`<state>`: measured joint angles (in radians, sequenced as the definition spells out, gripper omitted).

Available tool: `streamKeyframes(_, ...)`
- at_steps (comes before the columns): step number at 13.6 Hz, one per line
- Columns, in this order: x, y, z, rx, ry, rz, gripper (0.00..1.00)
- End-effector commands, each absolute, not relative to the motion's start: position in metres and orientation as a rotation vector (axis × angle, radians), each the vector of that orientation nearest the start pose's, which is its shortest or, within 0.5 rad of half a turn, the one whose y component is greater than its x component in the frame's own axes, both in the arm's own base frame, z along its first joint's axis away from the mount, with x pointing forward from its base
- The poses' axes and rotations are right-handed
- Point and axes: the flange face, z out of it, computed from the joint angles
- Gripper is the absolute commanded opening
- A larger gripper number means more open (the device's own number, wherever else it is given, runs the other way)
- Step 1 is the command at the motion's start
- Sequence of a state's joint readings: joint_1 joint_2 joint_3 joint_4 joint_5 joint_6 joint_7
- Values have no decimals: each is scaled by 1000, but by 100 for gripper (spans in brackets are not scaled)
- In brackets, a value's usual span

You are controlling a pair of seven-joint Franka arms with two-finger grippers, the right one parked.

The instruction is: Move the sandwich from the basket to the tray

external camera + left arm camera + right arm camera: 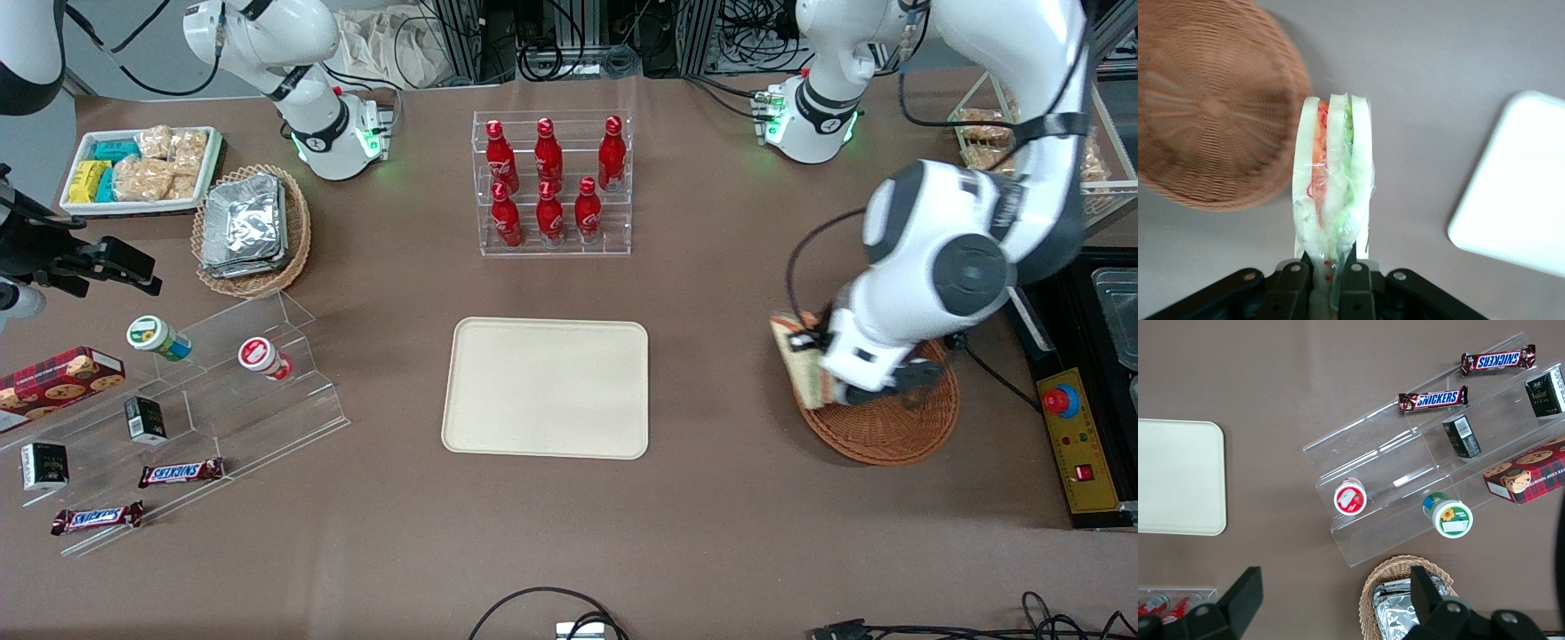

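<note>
Black-fingered, the left arm's gripper [1332, 270] clamps the wrapped triangular white-bread sandwich [1333, 183] by its edge, raised clear above the rim of the round reddish-brown wicker basket [889, 427]. Toward the parked arm's end, apart from the basket, the cream-beige rectangular tray [547, 387] lies flat on the brown surface [711, 516].

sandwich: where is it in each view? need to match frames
Front: sandwich over the basket rim, on the tray side, partly hidden by the arm.
Left wrist: sandwich clamped upright in the end effector, between basket and tray.
Right wrist: not in view.
Shared landmark: tray.
</note>
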<state>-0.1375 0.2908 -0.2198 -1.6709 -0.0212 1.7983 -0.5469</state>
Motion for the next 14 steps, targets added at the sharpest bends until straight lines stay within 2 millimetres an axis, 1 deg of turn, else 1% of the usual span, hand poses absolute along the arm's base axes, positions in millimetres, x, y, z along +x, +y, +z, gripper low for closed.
streamKeyframes(1, 595, -267, 404, -3158, -115, 348, 0)
streamKeyframes(2, 593, -288, 382, -3153, -62, 380, 0)
streamKeyframes(3, 589, -324, 360, -3147, 45, 361, 0)
streamKeyframes(4, 592, -350, 335, -3131, 122, 301, 0)
streamKeyframes(5, 596, -372, 310, -3127, 125, 263, 0)
streamKeyframes(6, 591, -401, 300, -3142, 102, 218, 0)
streamKeyframes(7, 584, -426, 294, -3161, 94, 196, 0)
streamKeyframes(8, 583, -441, 282, -3180, 99, 189, 0)
streamKeyframes(10, 580, -452, 263, -3194, 109, 188, 0)
streamKeyframes(12, 579, -451, 257, -3173, 134, 160, 0)
streamKeyframes(13, 580, -451, 258, -3167, 141, 150, 0)
streamKeyframes(14, 580, -449, 262, -3164, 143, 146, 65)
